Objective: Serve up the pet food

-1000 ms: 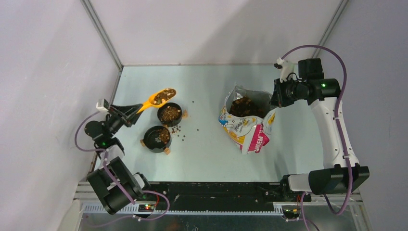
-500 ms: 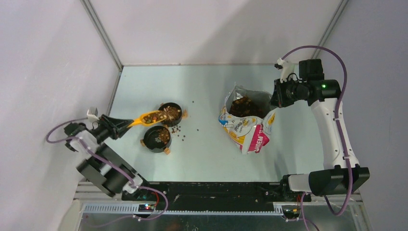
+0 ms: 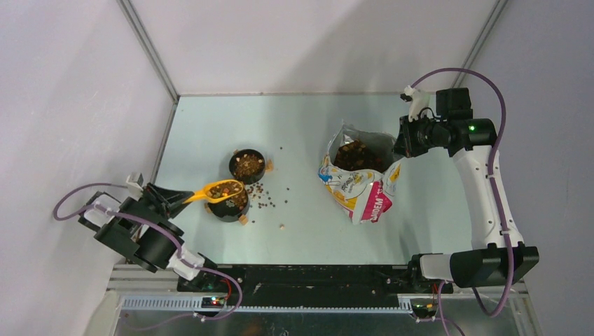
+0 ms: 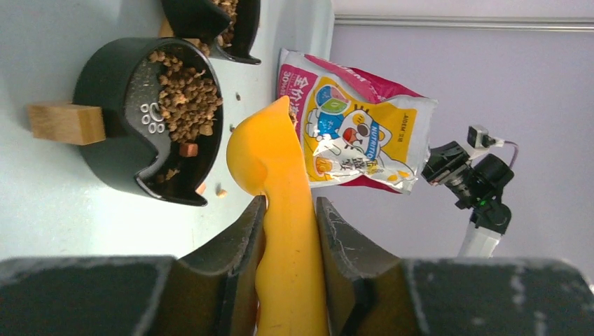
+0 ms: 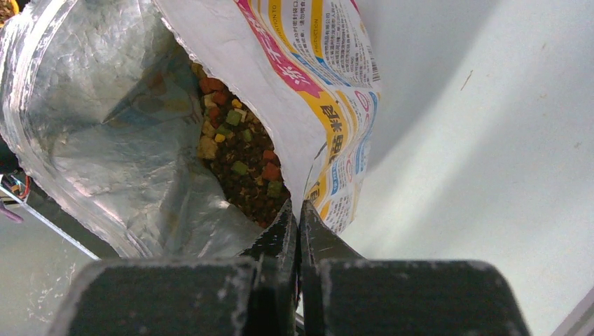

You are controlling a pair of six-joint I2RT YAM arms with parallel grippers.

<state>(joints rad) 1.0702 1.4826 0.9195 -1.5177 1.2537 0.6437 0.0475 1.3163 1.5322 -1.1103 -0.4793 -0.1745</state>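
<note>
The pet food shows as brown kibble in the orange scoop point(image 3: 223, 189), in the near black bowl point(image 3: 228, 204), in the far black bowl point(image 3: 247, 166) and inside the open printed bag point(image 3: 354, 175). My left gripper point(image 3: 183, 197) is shut on the scoop's handle and holds the loaded scoop over the near bowl. In the left wrist view the scoop point(image 4: 270, 150) sits between my fingers beside that bowl's kibble point(image 4: 185, 101). My right gripper point(image 3: 401, 147) is shut on the bag's open rim; the right wrist view shows the bag point(image 5: 308, 77) and kibble point(image 5: 242, 161) inside.
Loose kibble point(image 3: 265, 199) lies scattered on the table right of the bowls. Small wooden blocks point(image 4: 66, 124) sit against the bowls. The left wall stands close to my left arm. The bag stands upright at mid-right.
My left arm has pulled back toward the near edge, carrying the scoop from the far bowl to over the near bowl. More kibble lies scattered on the table. The right arm has not moved.
</note>
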